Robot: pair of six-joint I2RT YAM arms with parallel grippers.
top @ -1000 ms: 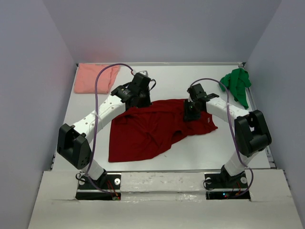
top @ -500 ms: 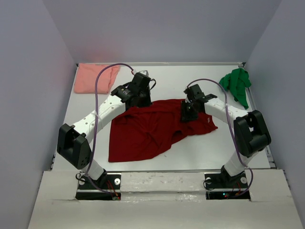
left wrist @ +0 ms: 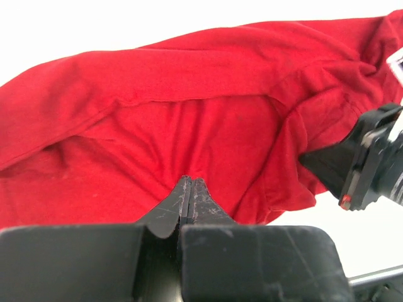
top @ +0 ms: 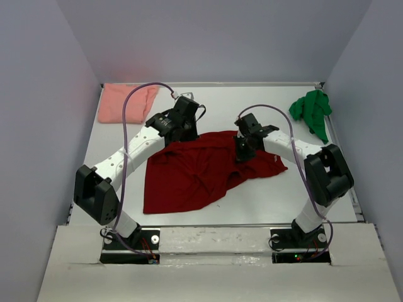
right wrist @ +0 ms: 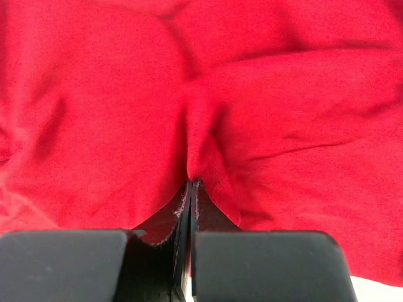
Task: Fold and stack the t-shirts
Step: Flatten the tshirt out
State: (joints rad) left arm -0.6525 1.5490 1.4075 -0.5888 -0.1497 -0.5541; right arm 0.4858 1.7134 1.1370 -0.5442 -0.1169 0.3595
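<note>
The dark red t-shirt lies crumpled and partly spread in the middle of the table. My left gripper is above its far left edge, shut on nothing; the fingertips press together with the cloth lying below them. My right gripper is over the shirt's right part, shut on a raised ridge of red cloth. The pale salmon pink t-shirt lies in the far left corner. The bright green t-shirt is bunched at the far right.
The white table is walled in by grey panels on three sides. A purple cable loops over each arm. In the left wrist view the right gripper's black body shows at the right edge.
My right gripper has shifted a little to the left over the red shirt and closed on a fold of it. The left gripper has stayed shut in place.
</note>
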